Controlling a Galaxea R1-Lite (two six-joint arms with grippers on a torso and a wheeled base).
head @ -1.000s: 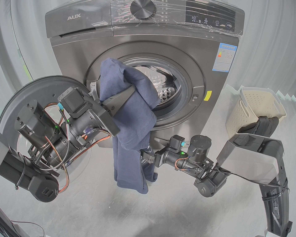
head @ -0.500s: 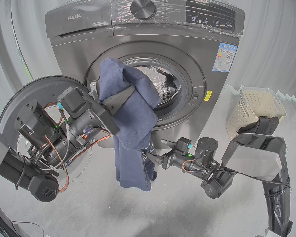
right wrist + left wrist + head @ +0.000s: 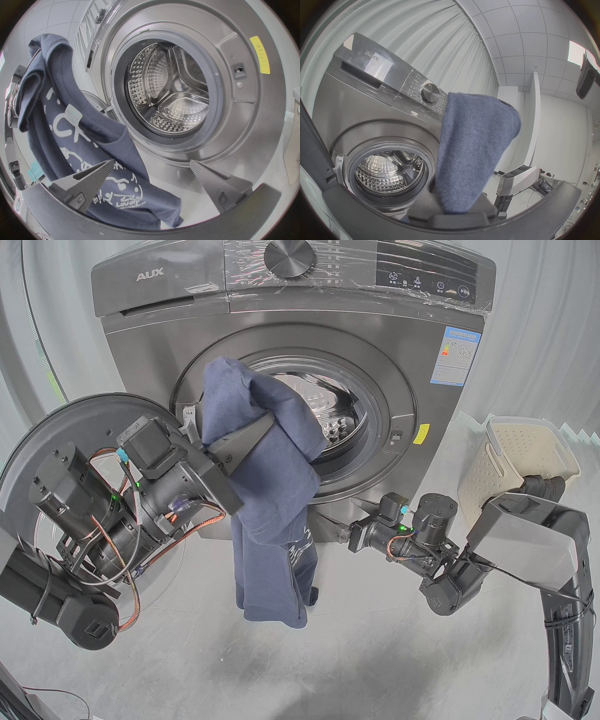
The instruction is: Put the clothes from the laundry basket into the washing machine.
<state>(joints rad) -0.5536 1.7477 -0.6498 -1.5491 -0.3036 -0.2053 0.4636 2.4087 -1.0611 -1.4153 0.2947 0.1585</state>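
Navy shirt [image 3: 275,471], white print; grey washer [image 3: 156,352]; cream basket [image 3: 484,471], seemingly black garment [image 3: 550,485].

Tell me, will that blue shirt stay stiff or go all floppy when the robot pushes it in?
Probably floppy: the blue shirt hangs in loose folds from the left gripper, its lower end drooping toward the floor. Likely light, since one pinch holds it all up. Pushed into the washing machine, the dangling part might catch on the rim.
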